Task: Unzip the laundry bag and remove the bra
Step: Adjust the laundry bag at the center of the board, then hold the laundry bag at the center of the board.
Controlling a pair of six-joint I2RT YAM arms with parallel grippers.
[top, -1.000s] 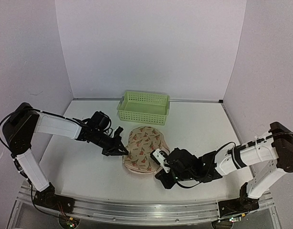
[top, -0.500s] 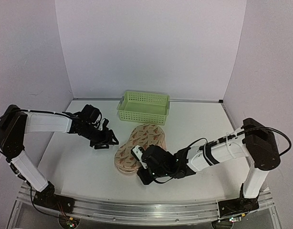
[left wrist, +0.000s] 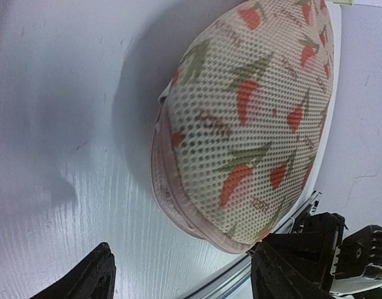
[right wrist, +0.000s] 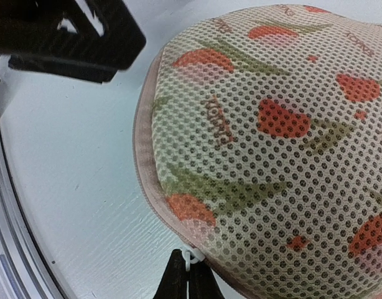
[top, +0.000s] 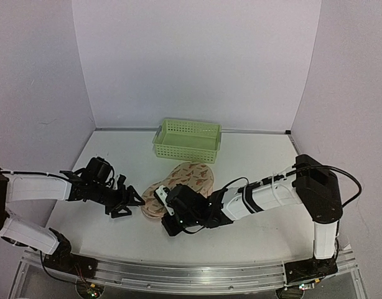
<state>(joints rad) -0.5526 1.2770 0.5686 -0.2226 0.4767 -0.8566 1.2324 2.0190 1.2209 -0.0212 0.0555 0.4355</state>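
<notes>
The laundry bag (top: pixel 190 177) lies mid-frame on the desk (top: pixel 265 162), below the green basket (top: pixel 187 140). The right pincer (right wrist: pixel 188 274) is pinched tight on the zip pull (right wrist: pixel 192 258) at the bag's lower rim. The left pincer (left wrist: pixel 185 274) gapes open beside the bag. The seam looks closed where visible, so unzipping seems barely begun, and no bra is out.

Your top cam: even diffuse light, bit soft. Wrist cams sharp on laundry bag (right wrist: pixel 272 143) mesh, faint shadows.

Left claw (top: pixel 129 204) spread wide, right claw (right wrist: pixel 188 276) pinched closed, both low.
</notes>
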